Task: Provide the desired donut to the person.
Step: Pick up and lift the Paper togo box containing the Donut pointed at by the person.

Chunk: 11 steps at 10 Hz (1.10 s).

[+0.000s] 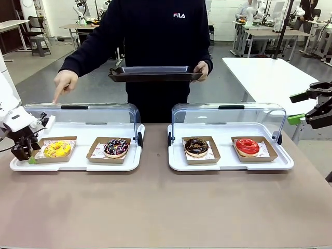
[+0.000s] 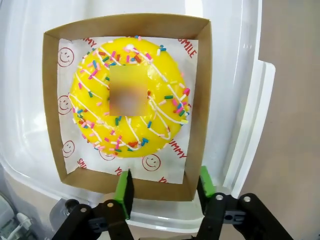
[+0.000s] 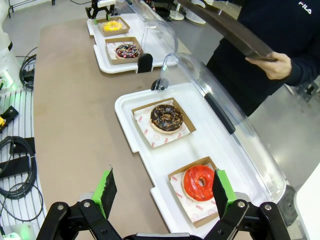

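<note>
Pickup just starting: left end effector (image 2: pixel 164 181), jaws apart, straddles the cardboard tray (image 2: pixel 200 100) of the yellow donut (image 2: pixel 129 97) that the person's hand (image 1: pixel 65 82) points at; lift and handover remain.

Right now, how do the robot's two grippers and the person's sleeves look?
The left gripper and the right gripper are both black, with jointed linkage fingers and green pads at the tips. The left arm is white. The person wears a dark navy-black long-sleeved sweatshirt with a small white FILA logo on the chest.
</note>
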### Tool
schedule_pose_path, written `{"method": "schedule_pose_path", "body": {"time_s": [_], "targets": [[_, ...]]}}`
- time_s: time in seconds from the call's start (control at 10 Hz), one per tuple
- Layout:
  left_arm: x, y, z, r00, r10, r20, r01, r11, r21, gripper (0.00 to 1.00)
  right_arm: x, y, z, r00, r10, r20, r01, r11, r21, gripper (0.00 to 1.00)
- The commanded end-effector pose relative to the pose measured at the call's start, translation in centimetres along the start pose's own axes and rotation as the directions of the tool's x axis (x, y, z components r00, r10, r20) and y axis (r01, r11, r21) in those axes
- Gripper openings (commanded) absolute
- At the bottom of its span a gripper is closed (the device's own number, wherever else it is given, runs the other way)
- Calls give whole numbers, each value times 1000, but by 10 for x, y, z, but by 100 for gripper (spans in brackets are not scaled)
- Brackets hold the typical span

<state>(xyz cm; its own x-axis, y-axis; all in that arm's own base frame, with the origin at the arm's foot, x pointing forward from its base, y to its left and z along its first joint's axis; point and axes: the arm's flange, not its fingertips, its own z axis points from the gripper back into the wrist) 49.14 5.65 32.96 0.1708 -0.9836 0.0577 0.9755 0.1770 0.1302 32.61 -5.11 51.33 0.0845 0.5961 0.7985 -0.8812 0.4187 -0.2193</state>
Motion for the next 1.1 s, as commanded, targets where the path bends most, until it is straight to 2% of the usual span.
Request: {"method": "schedule_pose_path", "body": {"time_s": [0.0, 0.1, 0.2, 0.3, 0.5, 0.8, 1.0], "targets": [[1, 2, 0, 1000, 17, -12, -17, 1000, -14, 0, 0, -2, -2, 1000, 10, 25, -10, 1000, 7, 100], [0, 2, 0, 1000, 16, -13, -17, 1000, -21, 0, 0, -2, -2, 1000, 10, 25, -10, 1000, 7, 100], [0, 2, -1, 1000, 18, -18, -18, 999, -29, 6, 0, -2, -2, 1000, 10, 25, -10, 1000, 7, 100], [0, 1, -2, 1000, 16, -27, -17, 999, -34, 0, 0, -2, -2, 1000, 10, 25, -10, 1000, 7, 100], [2, -3, 0, 1000, 4, -5, -4, 997, -73, 0, 0, -2, -2, 1000, 10, 25, -10, 1000, 7, 100], [2, -8, 9, 999, -10, -49, 7, 998, -70, 0, 0, -2, -2, 1000, 10, 25, -10, 1000, 7, 100], [4, -24, 28, 999, -48, -6, 48, 998, -29, 0, 0, -2, -2, 1000, 10, 25, -10, 1000, 7, 100]]}}
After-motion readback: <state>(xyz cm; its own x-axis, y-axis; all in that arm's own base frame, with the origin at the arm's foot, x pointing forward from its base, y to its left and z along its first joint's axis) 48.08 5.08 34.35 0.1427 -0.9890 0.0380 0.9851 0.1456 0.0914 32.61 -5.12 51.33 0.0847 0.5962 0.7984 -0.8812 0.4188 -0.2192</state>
